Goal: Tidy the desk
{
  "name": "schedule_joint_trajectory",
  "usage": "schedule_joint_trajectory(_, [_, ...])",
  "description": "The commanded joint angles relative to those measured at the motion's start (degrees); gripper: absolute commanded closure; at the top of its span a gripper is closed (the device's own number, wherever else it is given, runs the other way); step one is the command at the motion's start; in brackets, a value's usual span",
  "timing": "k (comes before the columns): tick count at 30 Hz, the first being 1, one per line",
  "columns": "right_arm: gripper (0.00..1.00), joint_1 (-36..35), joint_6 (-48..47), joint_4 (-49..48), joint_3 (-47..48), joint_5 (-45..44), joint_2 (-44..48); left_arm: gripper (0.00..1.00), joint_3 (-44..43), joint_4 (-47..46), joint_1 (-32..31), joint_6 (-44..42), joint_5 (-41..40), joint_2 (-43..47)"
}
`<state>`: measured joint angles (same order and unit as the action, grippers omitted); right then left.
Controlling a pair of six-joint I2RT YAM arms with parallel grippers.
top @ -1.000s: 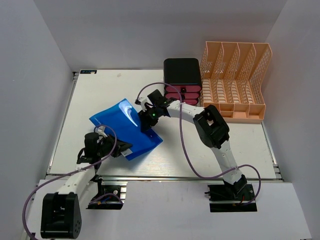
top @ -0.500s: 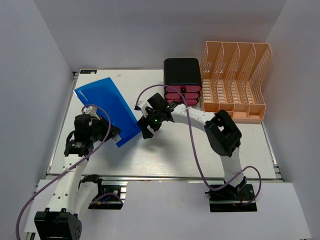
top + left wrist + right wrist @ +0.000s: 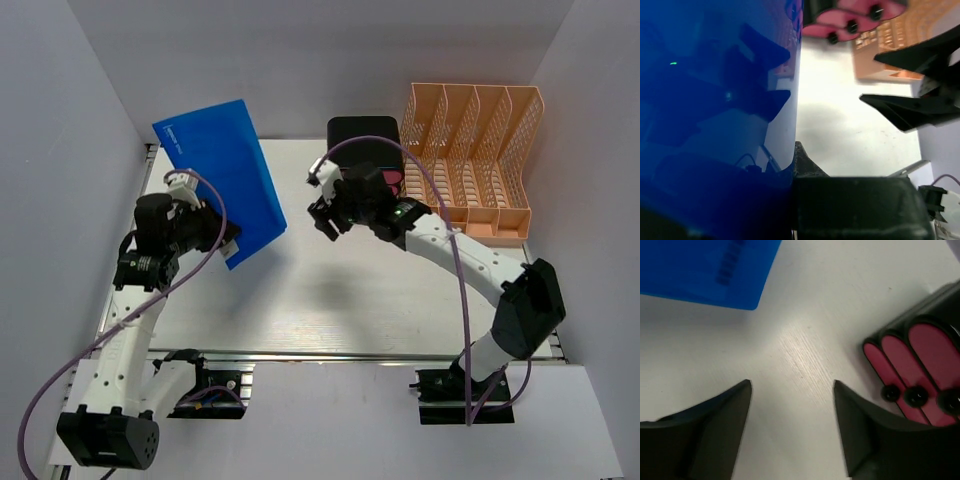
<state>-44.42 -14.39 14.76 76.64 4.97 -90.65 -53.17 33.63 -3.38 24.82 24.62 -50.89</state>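
On the left, our left end effector (image 3: 226, 243) is clamped on the lower edge of the blue folder (image 3: 222, 175), which we see raised and tilted, apparently off the table (image 3: 330, 300). The white table spreads beneath both arms across the middle. Our right end effector (image 3: 322, 212) hovers with fingers apart, holding nothing, just beside the black drawer unit (image 3: 365, 142). Far right, the peach file rack (image 3: 470, 150) shows no folder in its slots. We judge it early: folder lifted, filing left to do.
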Motion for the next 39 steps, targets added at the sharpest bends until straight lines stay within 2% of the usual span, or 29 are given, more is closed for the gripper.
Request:
schedule_joint_trajectory(1, [0.34, 2.32, -0.29, -2.55, -1.49, -2.95, 6.08, 1.00, -7.29, -8.58, -1.19, -2.32, 5.00, -1.31])
schedule_joint_trajectory(2, [0.48, 2.67, -0.11, -2.37, -1.58, -2.95, 7.23, 1.00, -8.35, -8.93, -1.98, -2.14, 5.61, -3.23])
schedule_joint_trajectory(5, [0.75, 4.69, -0.11, 0.43, -0.09, -3.39, 9.96, 1.00, -12.13, -9.28, -4.96, -2.14, 5.35, -6.66])
schedule_joint_trajectory(8, [0.92, 6.98, -0.28, 4.20, 2.89, -3.92, 11.46, 1.00, -16.08, -9.63, -10.22, -2.14, 2.63, -11.15])
schedule_joint_trajectory(10, [0.96, 8.47, -0.46, 5.53, 4.65, -4.62, 12.60, 1.00, -19.51, -9.55, -13.48, -2.58, -0.79, -15.10])
schedule_joint_trajectory(14, [0.99, 12.16, -0.11, 7.03, 7.11, -7.60, 14.89, 1.00, -26.19, -8.32, -24.27, -3.37, -8.52, -22.57])
schedule_joint_trajectory(16, [1.00, 14.78, 3.48, 7.47, 8.08, -12.60, 16.20, 1.00, -27.78, -9.10, -26.76, -3.11, -13.60, -24.51])
schedule_joint_trajectory(18, [1.00, 16.47, 4.46, 9.05, 9.93, -14.02, 17.69, 1.00, -27.61, -12.69, -30.01, -2.67, -16.43, -24.69])
schedule_joint_trajectory(22, [1.00, 21.22, 5.34, 5.89, 7.83, -15.34, 22.79, 1.00, -29.80, -15.96, -36.60, -3.46, -21.97, -29.24])
schedule_joint_trajectory(27, [1.00, 24.47, 5.52, 7.65, 7.39, -14.73, 25.08, 1.00, -35.07, -19.12, -45.47, -4.95, -26.46, -34.44])
schedule_joint_trajectory(31, [1.00, 25.70, 4.20, 6.77, 4.75, -14.55, 27.19, 1.00, -39.29, -21.58, -49.88, -4.95, -28.83, -38.74])
schedule_joint_trajectory(35, [1.00, 27.11, 4.02, 6.24, 2.99, -15.08, 29.56, 1.00, -40.52, -28.69, -53.04, -5.92, -39.35, -44.88])
schedule_joint_trajectory(37, [1.00, 27.90, 3.67, 5.37, 1.67, -15.08, 30.53, 1.00, -43.41, -30.98, -54.62, -7.59, -43.06, -47.79])
schedule_joint_trajectory(39, [1.00, 28.60, 3.50, 4.92, 0.27, -15.17, 32.02, 1.00, -47.79, -31.86, -55.16, -8.99, -50.96, -52.28])
